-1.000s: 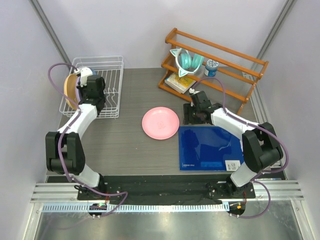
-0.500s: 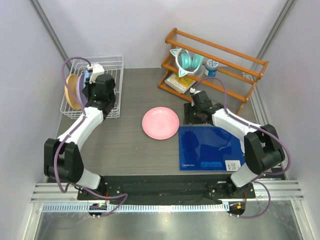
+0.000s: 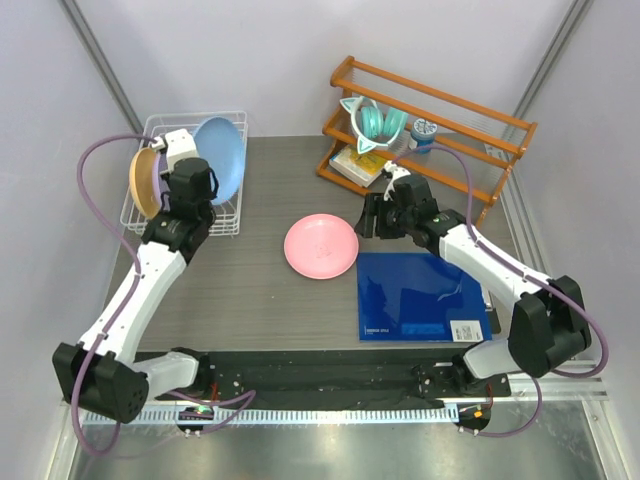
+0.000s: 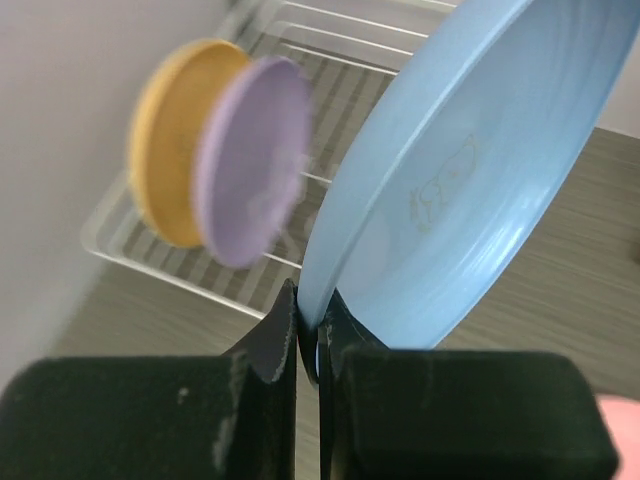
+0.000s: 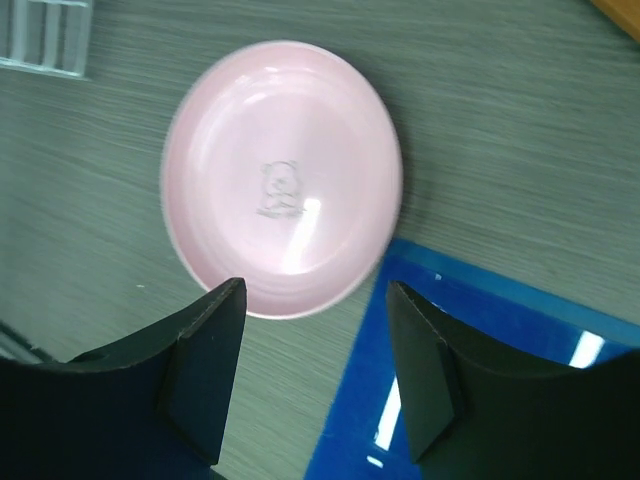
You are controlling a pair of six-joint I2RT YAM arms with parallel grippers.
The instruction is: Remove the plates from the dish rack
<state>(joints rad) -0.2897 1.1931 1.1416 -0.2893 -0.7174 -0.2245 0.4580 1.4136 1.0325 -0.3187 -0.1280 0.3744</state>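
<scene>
- Pink plate (image 3: 321, 246): out of the rack, lying flat, face up, on the bare desk (image 3: 250, 290), just left of the blue mat (image 3: 420, 295). One of four counted as unloaded.
- Blue plate (image 4: 470, 180): in transit. Left end effector (image 4: 310, 320) is clamped tight on its lower rim; the plate is tilted and raised over the right side of the dish rack (image 3: 226, 222). It looks clear of the prongs and is not yet set down.
- Yellow-orange plate (image 4: 175, 150) and lavender plate (image 4: 252, 190): on edge in the rack's left part, close together, lavender in front in the left wrist view. Both untouched.
- Right end effector (image 5: 315, 300): fingers parted about halfway, nothing between them, hanging over the pink plate's near edge where it meets the mat.
- Tally, as I judge it: one done, one in hand, two to go; under halfway.
</scene>
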